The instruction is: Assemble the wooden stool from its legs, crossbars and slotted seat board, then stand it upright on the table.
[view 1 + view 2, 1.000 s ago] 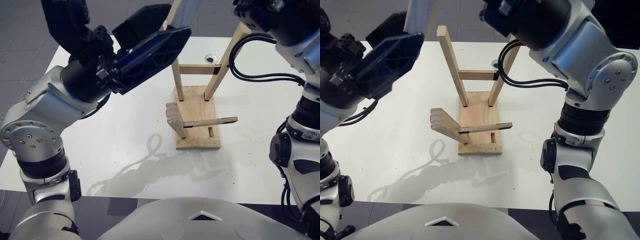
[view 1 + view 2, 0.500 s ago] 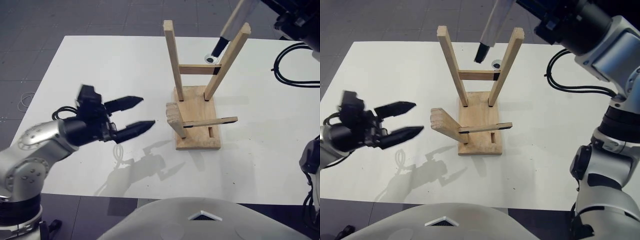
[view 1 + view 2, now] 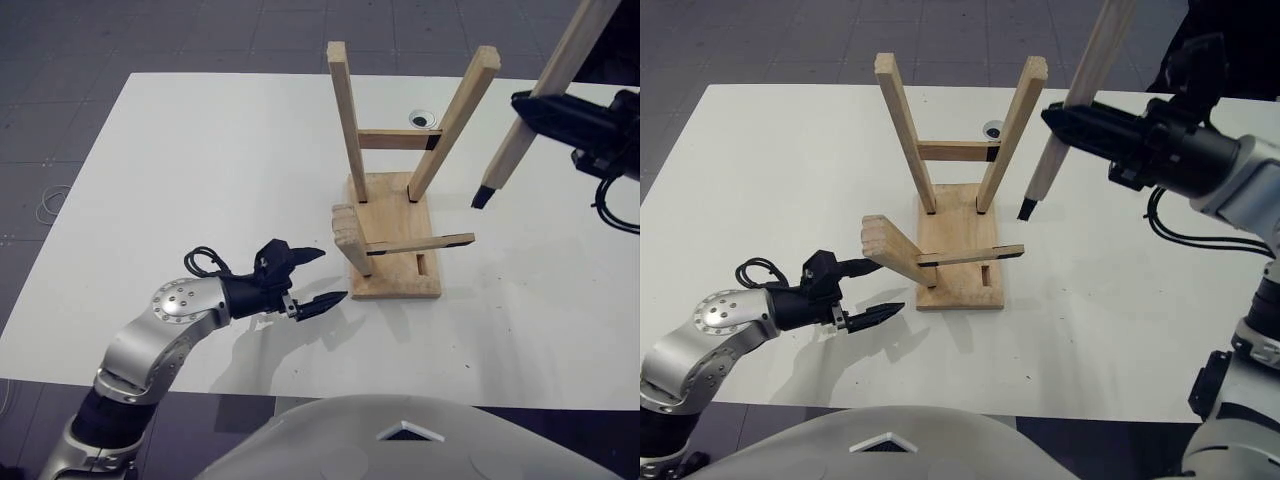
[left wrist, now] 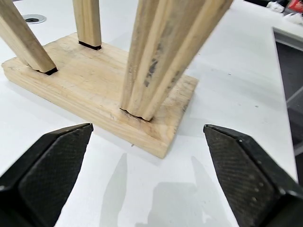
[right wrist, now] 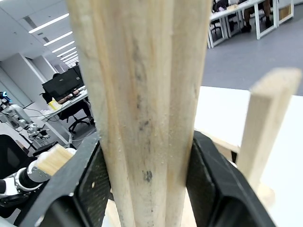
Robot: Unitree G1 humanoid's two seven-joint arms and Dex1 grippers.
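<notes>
While right jaws clamp loose leg [image 3: 505,160], left jaws apart, facing tilted leg [image 3: 348,238] on seat board [image 3: 395,215]

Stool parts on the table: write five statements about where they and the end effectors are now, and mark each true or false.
1. The seat board lies flat on the table. True.
2. The right end effector is empty. False: it is shut on a loose leg.
3. A crossbar joins the two upright legs. True.
4. The left end effector grips the tilted leg. False: it is open and apart from that leg.
5. The loose leg stands in a slot. False: it is held to the right of the seat board, outside every slot.
</notes>
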